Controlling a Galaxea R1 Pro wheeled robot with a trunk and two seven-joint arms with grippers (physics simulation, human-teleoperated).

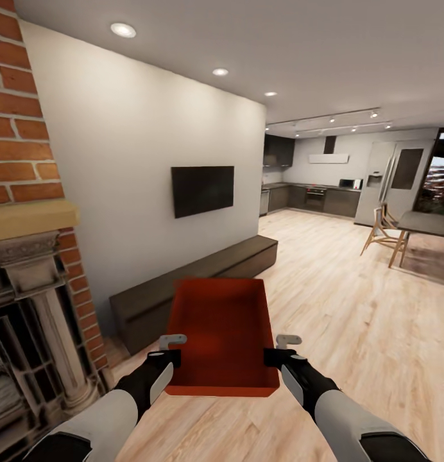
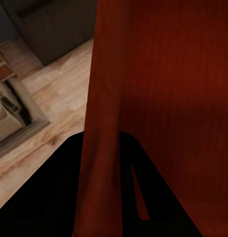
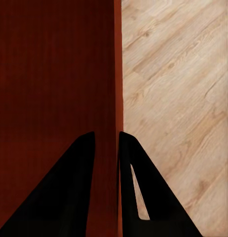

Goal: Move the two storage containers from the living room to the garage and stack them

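While I carry one storage container (image 1: 222,333) over living rm planks, left gripper (image 1: 172,350) & right gripper (image 1: 278,350) each pinch a wall; garage, stacking undone

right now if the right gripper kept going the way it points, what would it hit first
The right gripper is clamped on the red-orange rectangular bin's side wall, so it meets that wall; past it lies light wood plank floor.

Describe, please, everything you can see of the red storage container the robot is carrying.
The storage container is a red-orange rectangular bin, lidless and empty, with plain flat walls of a matte, plastic look. It is held level above the wood floor, in front of the robot. The left hand and right hand each pinch one long side wall, a finger inside and one outside.
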